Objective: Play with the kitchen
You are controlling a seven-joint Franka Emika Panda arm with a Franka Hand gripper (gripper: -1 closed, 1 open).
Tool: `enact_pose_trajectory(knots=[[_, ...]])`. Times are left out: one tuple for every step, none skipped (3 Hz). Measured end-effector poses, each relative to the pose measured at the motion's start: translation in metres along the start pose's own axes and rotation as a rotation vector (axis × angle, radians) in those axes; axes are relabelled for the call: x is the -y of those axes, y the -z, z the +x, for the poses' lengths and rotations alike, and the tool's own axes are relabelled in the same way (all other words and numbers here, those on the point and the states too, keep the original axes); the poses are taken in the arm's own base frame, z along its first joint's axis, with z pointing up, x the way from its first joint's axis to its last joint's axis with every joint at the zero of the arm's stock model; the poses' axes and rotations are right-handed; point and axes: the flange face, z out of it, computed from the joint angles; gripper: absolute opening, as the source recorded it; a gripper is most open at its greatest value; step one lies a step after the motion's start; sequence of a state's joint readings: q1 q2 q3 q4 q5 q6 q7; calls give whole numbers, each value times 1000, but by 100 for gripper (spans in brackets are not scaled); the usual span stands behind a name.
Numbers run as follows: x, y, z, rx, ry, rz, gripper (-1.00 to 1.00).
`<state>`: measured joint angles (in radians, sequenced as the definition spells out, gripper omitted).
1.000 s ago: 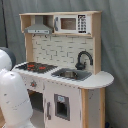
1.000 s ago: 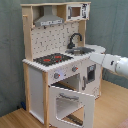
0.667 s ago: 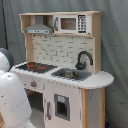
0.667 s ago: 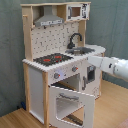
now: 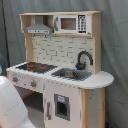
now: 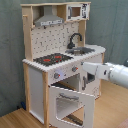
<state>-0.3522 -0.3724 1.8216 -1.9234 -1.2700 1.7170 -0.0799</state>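
1. White and rounded, my arm (image 6: pixel 111 73) reaches in from the second exterior view's right toward the kitchen (image 6: pixel 57 65); whether my gripper (image 6: pixel 86 76) is released or clenched I cannot tell, nor whether it touches anything.
2. My gripper sits just in front of the kitchen's lower front, below the counter edge and beside the knobs (image 6: pixel 56 76).
3. Below the hob (image 6: pixel 53 59), the oven door (image 6: pixel 71 104) hangs open, swung outward sideways on its left edge.
4. Open room lies in front of the kitchen on the floor; a grey curtain (image 6: pixel 10 50) hangs behind it.
5. On the counter, the sink (image 5: pixel 71 74) and black faucet (image 5: pixel 83 59) sit beside the hob; the hood (image 5: pixel 38 27) and microwave (image 5: pixel 72 23) are above.
6. No writing is readable.
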Motion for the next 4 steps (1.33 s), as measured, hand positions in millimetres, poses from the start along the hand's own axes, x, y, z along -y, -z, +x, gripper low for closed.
enact_pose_trajectory(knots=[[6, -4, 17, -33, 35, -40, 100], [12, -4, 33, -66, 59, -79, 100], [14, 0, 53, -107, 79, -130, 100], [12, 6, 69, -147, 81, -175, 100]])
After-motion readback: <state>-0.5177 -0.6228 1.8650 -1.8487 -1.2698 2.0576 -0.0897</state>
